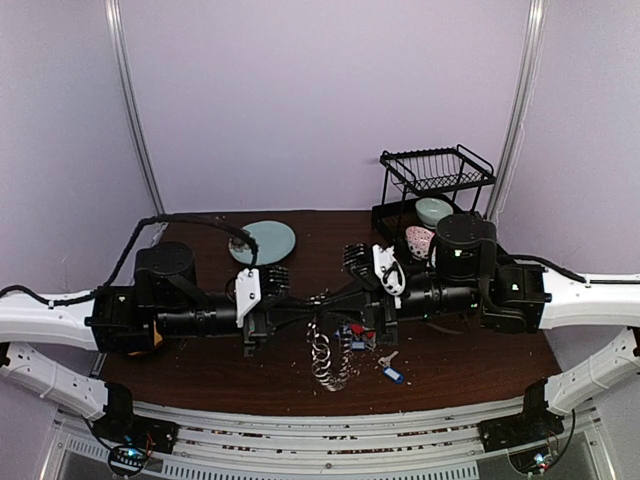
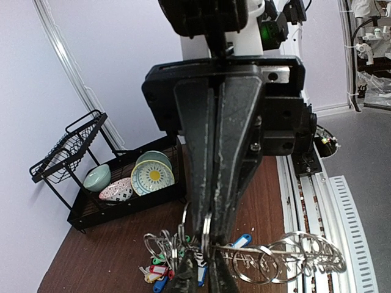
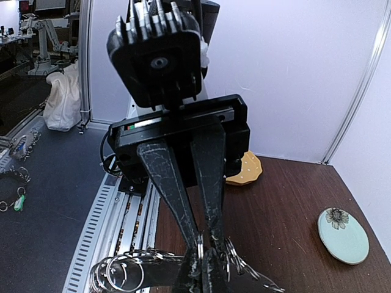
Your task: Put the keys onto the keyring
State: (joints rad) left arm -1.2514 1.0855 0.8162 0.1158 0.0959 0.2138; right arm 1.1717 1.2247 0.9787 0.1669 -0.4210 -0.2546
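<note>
The two arms met over the middle of the table point(image 1: 330, 228), near its front edge, where a pale metal rail point(image 1: 330, 425) ran along the whole width. The left gripper point(image 1: 308, 312) had its fingers pressed together on the wire of the keyring point(image 1: 326, 358). The right gripper point(image 1: 345, 300) pinched the same keyring from the opposite side, and its fingers point(image 3: 211, 201) narrowed to a point on the wire. The keyring hung between the two grippers, above the wood, as a bundle of silvery loops. In the left wrist view it stretched to the right of the fingers point(image 2: 244, 152).

The keys point(image 1: 352, 336) lay on the table in a small heap just under the grippers, with red and blue tags. One blue-tagged key point(image 1: 391, 373) lay apart, nearer to the front edge.

Bare brown wood showed behind the grippers, up to the back wall. A pale blue plate point(image 1: 264, 242) lay flat at the left rear, well apart from the keys. At the right rear corner stood a black wire rack point(image 1: 437, 170), close to the right arm. Its lower tray held four bowls: a mint green bowl point(image 2: 97, 178), a red patterned bowl point(image 2: 116, 190) and a yellow-centred bowl point(image 2: 153, 177) that leaned upright, with a second green one behind it. The upper basket was empty.
</note>
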